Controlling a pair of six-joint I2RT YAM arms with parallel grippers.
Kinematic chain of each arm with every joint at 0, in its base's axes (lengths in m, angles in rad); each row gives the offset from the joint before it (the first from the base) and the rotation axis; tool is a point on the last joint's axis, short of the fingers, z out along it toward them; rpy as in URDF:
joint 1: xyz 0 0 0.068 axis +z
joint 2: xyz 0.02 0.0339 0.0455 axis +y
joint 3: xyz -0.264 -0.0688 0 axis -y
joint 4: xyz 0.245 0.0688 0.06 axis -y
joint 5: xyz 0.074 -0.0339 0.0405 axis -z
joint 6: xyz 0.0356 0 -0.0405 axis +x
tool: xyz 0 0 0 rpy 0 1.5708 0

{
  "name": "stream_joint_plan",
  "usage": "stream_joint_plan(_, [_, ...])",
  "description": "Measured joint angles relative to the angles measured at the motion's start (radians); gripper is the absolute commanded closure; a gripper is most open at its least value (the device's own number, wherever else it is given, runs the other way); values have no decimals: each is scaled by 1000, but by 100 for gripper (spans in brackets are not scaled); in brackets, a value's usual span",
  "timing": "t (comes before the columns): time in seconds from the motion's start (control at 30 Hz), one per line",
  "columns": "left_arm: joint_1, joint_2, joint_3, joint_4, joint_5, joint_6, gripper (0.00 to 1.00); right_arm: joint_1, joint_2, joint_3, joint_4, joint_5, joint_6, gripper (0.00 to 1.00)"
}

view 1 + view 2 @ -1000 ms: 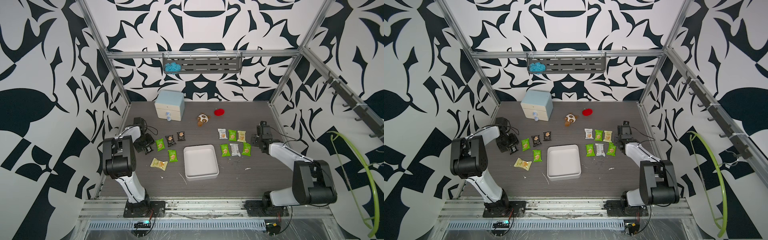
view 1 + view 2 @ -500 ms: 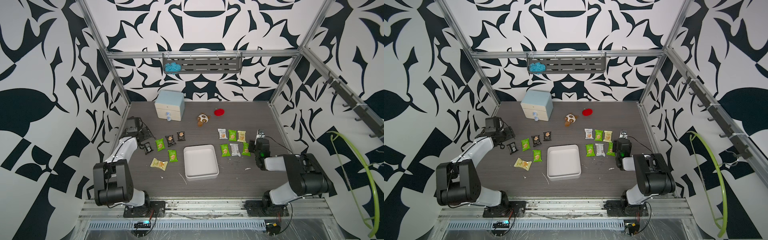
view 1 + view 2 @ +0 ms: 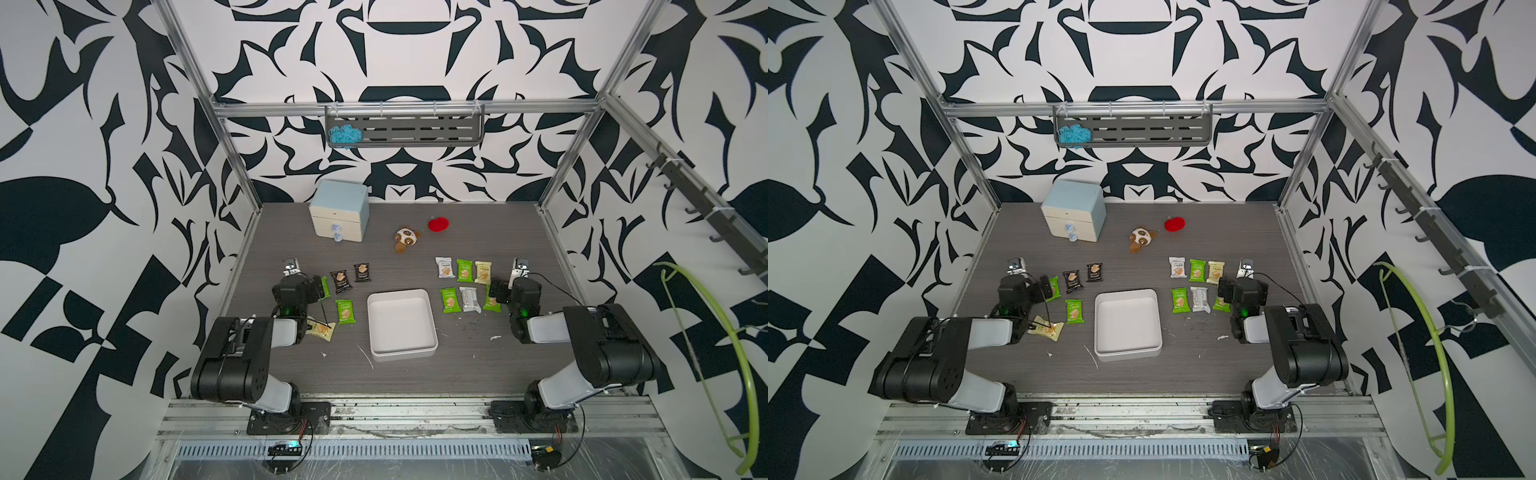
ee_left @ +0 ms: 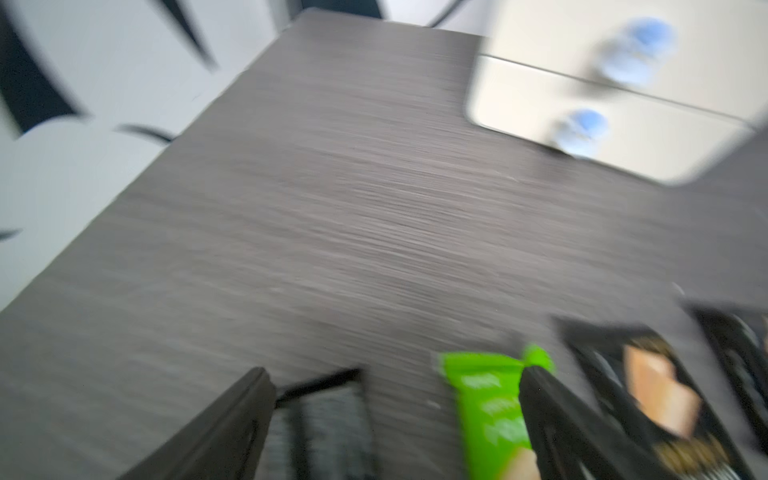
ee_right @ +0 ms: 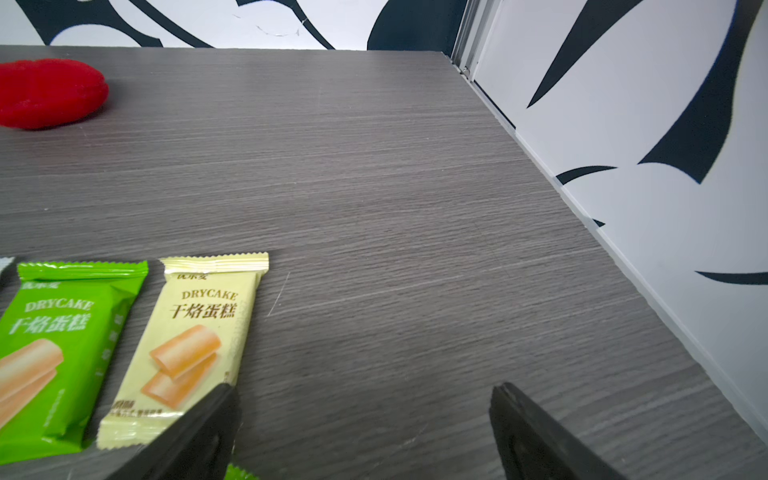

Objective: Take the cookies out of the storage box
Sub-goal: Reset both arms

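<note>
Right wrist: cream cookie packet point(image 5: 187, 349) reads DRYCAKE.

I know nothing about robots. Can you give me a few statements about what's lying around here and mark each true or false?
1. The white storage box is empty. True.
2. The cookies all have green wrappers. False: there is also a black packet, a white packet and a cream packet.
3. The cabinet has two blue knobs. True.
4. The red plush sits on the cabinet. False: it lies on the table, near the brown-and-white toy.
</note>
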Motion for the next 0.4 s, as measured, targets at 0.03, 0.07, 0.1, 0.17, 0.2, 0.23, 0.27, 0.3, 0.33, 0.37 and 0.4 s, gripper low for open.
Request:
stream_joint_plan(0.03, [-8,6,4,9,-2,11,0,0,0,0,0,-2,0,1])
stream_joint_plan(0.07, [0,10,11,21,-5,18,0,0,0,0,0,-2,-1,1])
stream_joint_plan(0.1, [12,14,14,43,-7,19,0,0,0,0,0,-2,-3,1])
stream_joint_plan(0.17, [35,30,14,108,-18,23,0,0,0,0,0,-2,-3,1])
stream_joint_plan(0.2, [41,35,14,119,-21,24,0,0,0,0,0,-2,-3,1])
stream_joint_plan(0.23, [46,37,14,120,-25,24,1,0,0,0,0,-3,-4,1])
stream_joint_plan(0.27, [47,37,14,120,-26,24,0,1,1,1,0,-5,-7,1])
stream_joint_plan(0.3, [47,37,14,124,-26,24,0,2,3,3,-1,-7,-10,1])
stream_joint_plan(0.33, [47,37,14,129,-26,24,1,4,3,7,-3,-11,-12,1])
stream_joint_plan(0.37, [47,37,14,135,-26,24,1,5,3,9,-2,-14,-14,1])
stream_joint_plan(0.4, [47,37,14,137,-26,24,1,5,3,9,1,-16,-14,1])
